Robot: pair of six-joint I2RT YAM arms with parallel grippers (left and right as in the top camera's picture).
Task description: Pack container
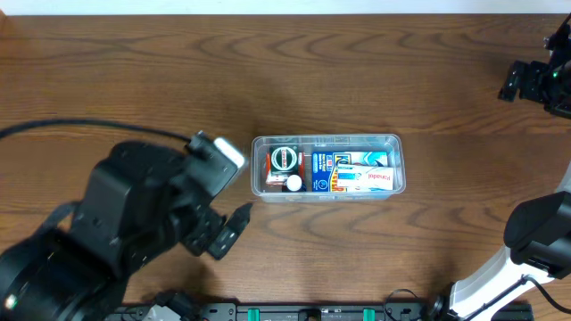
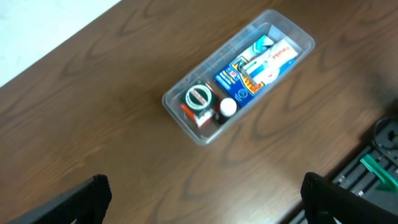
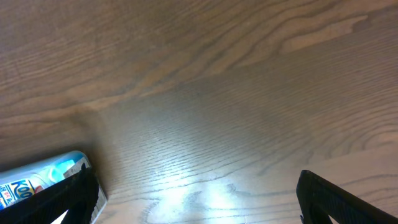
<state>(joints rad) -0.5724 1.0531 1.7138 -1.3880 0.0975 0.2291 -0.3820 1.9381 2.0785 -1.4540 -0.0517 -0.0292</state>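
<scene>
The left gripper (image 2: 205, 183) holds its jaws spread wide, with only the wooden table (image 2: 93, 112) between them. The container (image 2: 177, 115) lies ahead of the jaws, clear of both fingers. It holds a blue-and-white box (image 2: 252, 68), a round green-topped item (image 2: 198, 98) and a small white cap (image 2: 228, 107). The right gripper (image 3: 196, 186) is also wide open over the wood, and one end of the container shows just beside one finger (image 3: 62, 199).

I see a dark, smooth wood-grain tabletop (image 1: 134, 71) with a soft sheen, a clear glossy plastic container (image 1: 326, 138), and glossy printed boxes (image 1: 352, 171) inside.
</scene>
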